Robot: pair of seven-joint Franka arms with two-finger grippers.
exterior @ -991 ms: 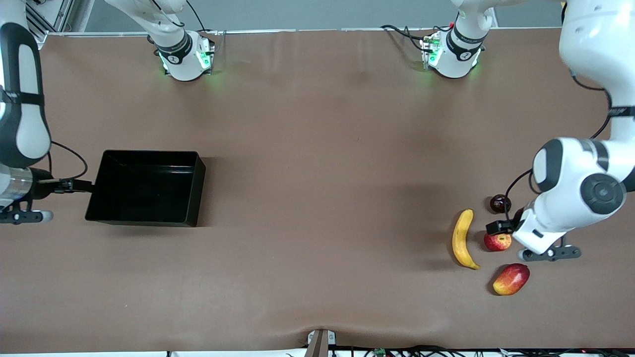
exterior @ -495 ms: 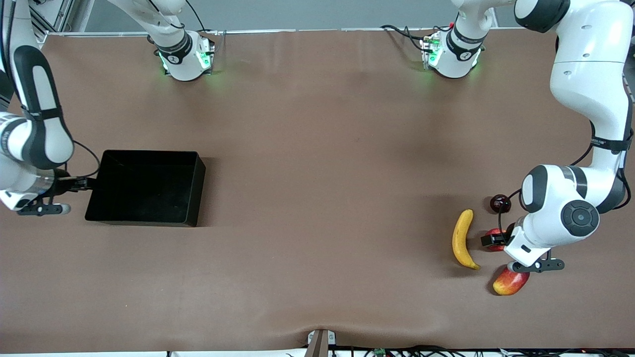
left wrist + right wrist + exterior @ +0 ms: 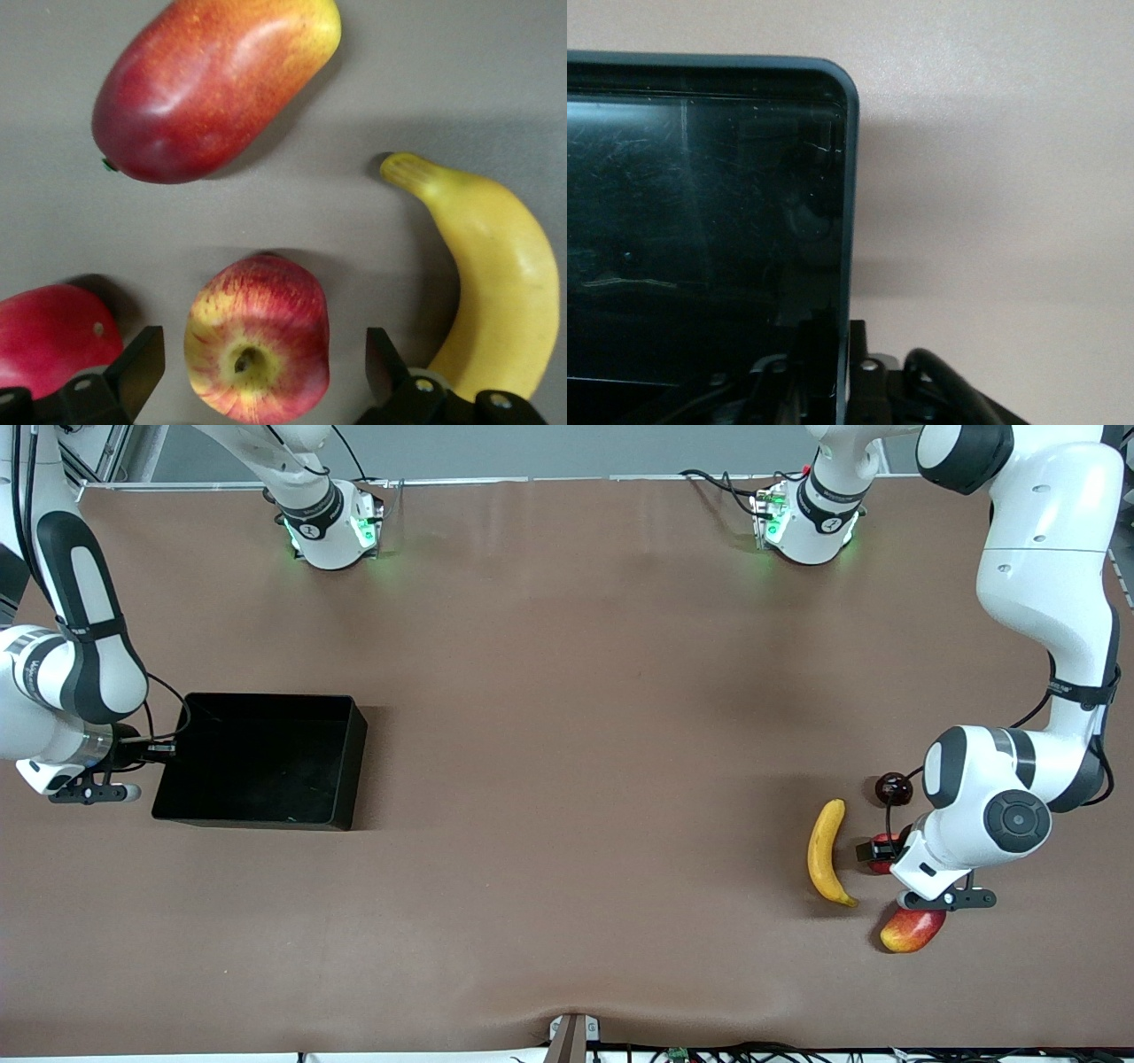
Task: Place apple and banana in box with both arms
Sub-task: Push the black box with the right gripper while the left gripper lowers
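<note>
Straddling apple [image 3: 257, 336], left gripper [image 3: 257, 376] fingers apart; right gripper [image 3: 831, 354] clamps box [image 3: 852, 177] wall.

A brown table [image 3: 567, 779] carries a black box [image 3: 345, 762] toward the right arm's end. Toward the left arm's end, all well apart from the box, lie the banana [image 3: 826, 853], the apple [image 3: 257, 347] just beside it, a red-yellow mango [image 3: 911, 930], a pinkish-red fruit [image 3: 49, 332] and a dark round fruit [image 3: 893, 787].

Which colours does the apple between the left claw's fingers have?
The apple is red with yellow streaks, yellowish around the stem dimple; the left wrist view shows it best.
</note>
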